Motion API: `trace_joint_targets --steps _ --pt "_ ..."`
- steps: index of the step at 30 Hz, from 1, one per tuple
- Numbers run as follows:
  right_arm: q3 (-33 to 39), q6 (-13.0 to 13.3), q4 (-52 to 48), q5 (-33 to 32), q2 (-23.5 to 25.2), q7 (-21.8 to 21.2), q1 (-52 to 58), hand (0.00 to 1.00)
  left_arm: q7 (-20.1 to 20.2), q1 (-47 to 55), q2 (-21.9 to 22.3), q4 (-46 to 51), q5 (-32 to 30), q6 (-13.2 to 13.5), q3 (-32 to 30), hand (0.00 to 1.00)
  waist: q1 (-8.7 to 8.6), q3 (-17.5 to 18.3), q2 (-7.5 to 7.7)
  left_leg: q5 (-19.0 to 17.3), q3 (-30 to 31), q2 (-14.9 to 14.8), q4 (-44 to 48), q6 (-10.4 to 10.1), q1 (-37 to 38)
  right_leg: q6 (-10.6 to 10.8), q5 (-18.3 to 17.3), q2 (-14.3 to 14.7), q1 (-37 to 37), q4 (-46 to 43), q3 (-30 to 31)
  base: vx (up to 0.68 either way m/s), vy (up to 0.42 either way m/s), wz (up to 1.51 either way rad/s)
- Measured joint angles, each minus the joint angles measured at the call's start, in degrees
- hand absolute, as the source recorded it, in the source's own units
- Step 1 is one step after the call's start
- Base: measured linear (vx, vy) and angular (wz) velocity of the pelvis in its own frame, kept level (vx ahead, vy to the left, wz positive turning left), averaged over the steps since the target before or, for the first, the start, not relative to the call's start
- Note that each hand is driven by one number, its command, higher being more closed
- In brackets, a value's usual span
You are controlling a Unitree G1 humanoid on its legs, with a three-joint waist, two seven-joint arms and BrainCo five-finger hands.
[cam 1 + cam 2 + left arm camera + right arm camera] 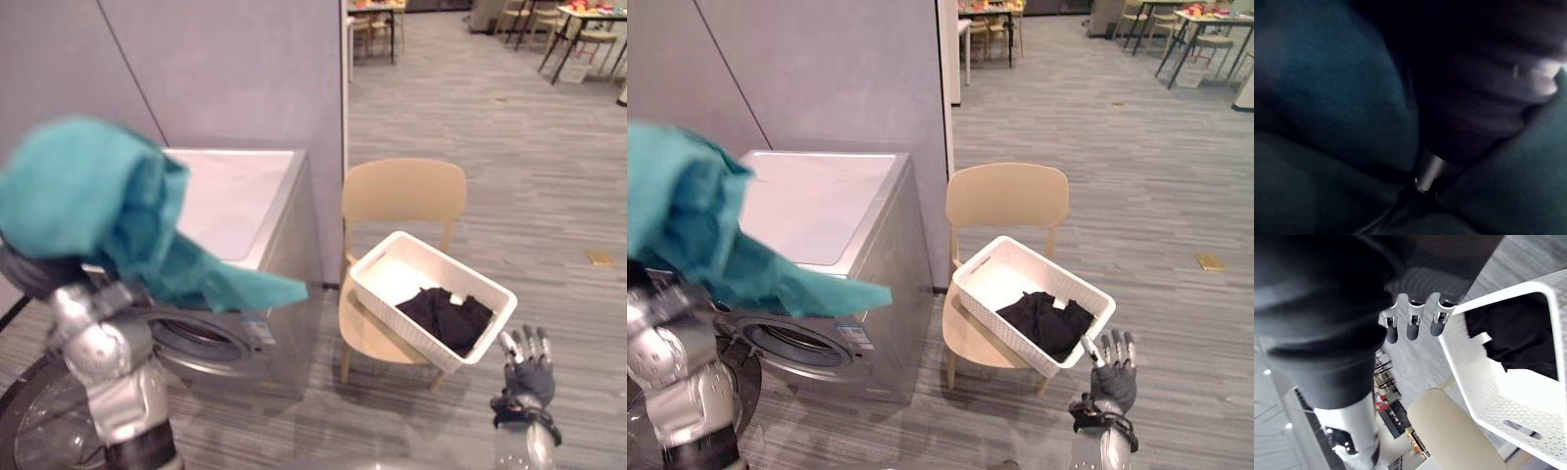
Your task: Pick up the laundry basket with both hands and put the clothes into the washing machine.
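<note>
Teal garment (98, 211) hangs nearest to me, at the left of the frame, bunched high over my raised left arm with one long tail trailing toward the middle. My left hand (1484, 107) is buried under that cloth, and I cannot tell whether its fingers are curled or straight. Behind and below the garment stands the washing machine (235, 196), its white top bare and its round door opening (201, 343) showing under the hanging tail. A grey partition wall (225, 69) rises behind it. To the right of the machine a pale wooden chair (402, 191) carries the white laundry basket (392, 277), which rests tilted across the seat. A black garment (449, 318) lies crumpled in the basket's lower end, toward the right of the frame. My right hand (529, 367) is at the lower right, fingers straight and loosely spread, holding nothing, just beside the basket's nearest corner; I cannot tell whether a fingertip touches the rim. Grey plank floor (490, 147) stretches away at the upper right.
</note>
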State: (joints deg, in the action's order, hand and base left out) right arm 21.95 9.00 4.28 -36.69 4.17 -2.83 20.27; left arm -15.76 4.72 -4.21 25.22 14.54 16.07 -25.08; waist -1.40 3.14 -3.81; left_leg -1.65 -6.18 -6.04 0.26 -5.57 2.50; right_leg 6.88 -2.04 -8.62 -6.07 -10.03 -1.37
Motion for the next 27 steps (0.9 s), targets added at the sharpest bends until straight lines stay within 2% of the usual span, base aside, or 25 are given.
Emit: trace_joint_targets --steps 3,5,6,7,8,9,10,11,13,15,16,17,18,19,21,22,23,24,25,26,27 --pt "-2.79 -0.09 0.0 -1.28 0.78 -1.2 2.48 0.0 2.26 9.29 4.62 2.71 0.02 -0.45 1.95 1.0 0.88 -0.28 0.12 -0.44 3.51 -0.6 2.17 -0.04 -2.46 -0.63 -0.79 0.04 0.85 -0.2 -3.11 -0.06 -0.04 0.57" --pt "-5.09 -0.11 -0.21 -3.05 0.88 -1.35 2.95 0.0 3.62 12.57 5.37 4.61 0.04 -0.93 4.82 1.0 1.72 -1.5 0.54 -0.25 7.15 -0.85 4.07 -0.27 -4.85 -1.37 -1.87 0.1 0.89 -2.15 -6.15 -0.09 -0.084 0.97" --pt "-6.59 -0.12 -1.17 -3.81 0.82 -1.41 3.02 0.0 4.74 13.57 5.38 5.99 0.04 -1.5 7.24 1.0 2.32 -2.88 0.99 -0.25 9.12 -0.84 5.1 -0.29 -5.8 -1.92 -3.54 -0.32 0.88 -4.89 -8.37 -0.13 -0.102 0.92" --pt "-7.35 -0.11 -1.95 -3.82 0.81 -1.42 3.04 0.0 5.16 14.22 5.39 6.91 0.04 -1.72 8.29 1.0 2.34 -3.5 0.63 -0.28 10.31 -0.75 5.5 -0.23 -6.45 -1.84 -4.69 -0.63 0.76 -6.32 -9.77 -0.14 -0.129 1.2" --pt "-8.71 -0.09 -3.86 -3.63 0.72 -1.28 2.95 0.0 5.87 15.2 5.42 9.06 0.01 -2.2 10.5 1.0 2.5 -3.91 0.88 -0.89 9.79 -1.39 5.75 1.03 -7.43 -2.19 -6.55 -1.09 0.62 -8.71 -12.38 -0.11 -0.146 1.16" --pt "-10.32 -0.07 -5.81 -3.26 0.56 -1.19 2.56 0.0 5.89 16.11 5.41 11.34 0.0 -2.11 12.11 1.0 2.64 -3.8 2.01 -2.23 4.77 -2.99 5.86 3.82 -8.03 -2.53 -7.52 -2.07 -0.07 -9.89 -14.35 -0.08 -0.132 1.09" --pt "-10.89 0.36 -6.62 -3.23 0.81 -1.11 2.33 0.0 5.91 16.21 5.37 12.12 -0.02 -2.03 12.34 1.0 2.58 -3.62 3.4 -2.29 2.23 -4.16 8.17 3.58 -8.8 -2.81 -7.82 -3.18 -0.34 -10.12 -15.15 -0.05 -0.086 0.96" --pt "-11.14 1.15 -8.03 -3.22 0.73 -0.95 1.32 0.0 6.05 16.17 5.35 13.02 -0.11 -1.86 14.44 1.0 2.72 -3.94 2.64 -2.76 -1.07 -7.04 15.57 4.12 -12.1 -2.91 -8.26 -3.58 -0.68 -11.26 -17.15 -0.05 -0.024 0.67" --pt "-11.08 1.81 -7.78 -3.17 -0.41 -0.13 -0.4 0.0 7.1 16.14 6.27 12.92 -0.78 -1.75 17.17 1.0 3.03 -3.98 1.18 -3.29 -0.09 -8.51 21.88 3.97 -13.33 -2.53 -8.58 -3.92 -1.03 -12.37 -18.13 -0.07 0.04 0.45" --pt "-10.92 1.83 -7.8 -3.16 -0.17 0.6 -0.55 0.0 7.13 15.42 6.33 12.03 -1.2 -1.72 19.98 1.0 2.83 -4.01 1.29 -5.97 0.73 -10.94 24.84 4.03 -14.34 -1.68 -8.71 -4.7 -1.6 -13.45 -18.85 0.0 0.11 0.25" --pt "-10.95 1.82 -7.8 -3.15 -0.16 0.84 -0.58 0.0 7.07 15.22 6.34 11.36 -1.19 -1.74 20.62 1.0 2.76 -4.01 1.3 -6.34 1.01 -11.62 24.81 3.46 -14.36 -1.33 -8.7 -4.98 -2.03 -14.02 -18.79 0.02 0.184 0.13" --pt "-10.93 1.82 -7.8 -3.16 -0.18 1.83 -0.96 0.0 6.97 14.8 6.38 9.77 -1.1 -2.06 21.63 1.0 2.61 -4.07 1.38 -8.04 1.04 -11.99 24.45 0.83 -14.37 -0.29 -8.75 -5.92 -2.86 -15.3 -18.41 0.0 0.257 -0.01" --pt "-11.14 1.83 -7.48 -3.16 -0.18 2.76 -1.53 0.0 6.85 14.44 6.26 8.39 -1.1 -2.22 22.31 1.0 2.52 -4.26 1.87 -9.64 0.03 -11.2 25.16 -2.53 -14.42 1.0 -8.32 -6.93 -3.57 -15.75 -17.14 -0.01 0.356 -0.1" --pt "-11.26 1.85 -7.06 -3.19 -0.21 3.25 -1.89 0.0 6.82 14.41 6.25 7.96 -1.08 -2.36 22.32 1.0 2.57 -4.21 2.08 -10.01 -0.59 -10.47 26.0 -2.24 -14.7 1.48 -8.01 -7.49 -3.93 -15.44 -16.14 -0.02 0.38 -0.28" --pt "-12.4 1.82 -7.24 -3.16 -0.09 4.33 -2.41 0.0 6.54 14.08 6.06 7.92 -0.54 -2.57 23.02 1.0 3.34 -4.31 3.5 -12.16 -2.13 -9.88 29.36 -2.05 -17.14 2.89 -4.31 -7.55 -4.26 -10.92 -14.38 -0.03 0.316 -0.33" --pt "-12.29 1.9 -8.15 -3.16 0.21 5.13 -2.52 0.0 6.39 13.11 5.73 7.85 -0.21 -2.58 24.0 1.0 3.87 -4.6 3.06 -13.7 -2.31 -9.85 32.7 -1.28 -19.57 3.54 -1.86 -7.52 -4.19 -7.77 -14.36 -0.03 0.259 -0.23" --pt "-12.27 2.04 -8.53 -3.23 0.2 5.56 -2.64 0.0 6.32 12.14 5.54 7.78 0.26 -2.58 24.67 1.0 3.92 -4.43 3.45 -14.66 -2.46 -9.8 34.38 -0.78 -20.68 3.51 -0.42 -7.53 -4.16 -6.36 -14.26 -0.04 0.331 -0.17" --pt "-11.99 2.15 -8.9 -3.23 0.14 6.14 -3.12 0.0 6.23 10.63 5.31 7.73 0.78 -2.53 25.39 1.0 4.22 -4.94 2.54 -15.92 -2.85 -9.66 36.6 0.2 -22.19 3.77 1.24 -7.58 -4.23 -4.15 -14.07 -0.05 0.428 -0.39" --pt "-12.7 2.4 -8.98 -3.57 -0.04 6.94 -4.88 0.0 5.58 7.32 4.34 6.82 1.21 -2.06 25.56 1.0 4.88 -5.11 2.5 -17.64 -5.34 -8.96 39.11 2.03 -24.6 2.48 5.82 -7.93 -4.82 1.48 -12.66 -0.06 0.421 -0.53" --pt "-13.49 2.51 -9.14 -3.66 -0.07 7.19 -5.37 0.0 5.46 6.26 3.84 6.31 1.37 -2.04 25.57 1.0 5.55 -4.96 2.68 -17.93 -6.65 -8.71 39.28 2.56 -25.22 0.74 7.47 -8.14 -5.41 3.06 -12.41 -0.05 0.334 -0.72" --pt "-14.69 2.65 -9.6 -3.7 -0.09 7.77 -6.1 0.0 5.34 5.09 3.15 5.92 1.62 -2.04 25.6 1.0 5.8 -4.45 3.49 -18.54 -8.5 -8.64 39.54 3.65 -26.26 -2.95 9.91 -8.45 -6.45 5.46 -12.57 -0.07 0.254 -0.67"
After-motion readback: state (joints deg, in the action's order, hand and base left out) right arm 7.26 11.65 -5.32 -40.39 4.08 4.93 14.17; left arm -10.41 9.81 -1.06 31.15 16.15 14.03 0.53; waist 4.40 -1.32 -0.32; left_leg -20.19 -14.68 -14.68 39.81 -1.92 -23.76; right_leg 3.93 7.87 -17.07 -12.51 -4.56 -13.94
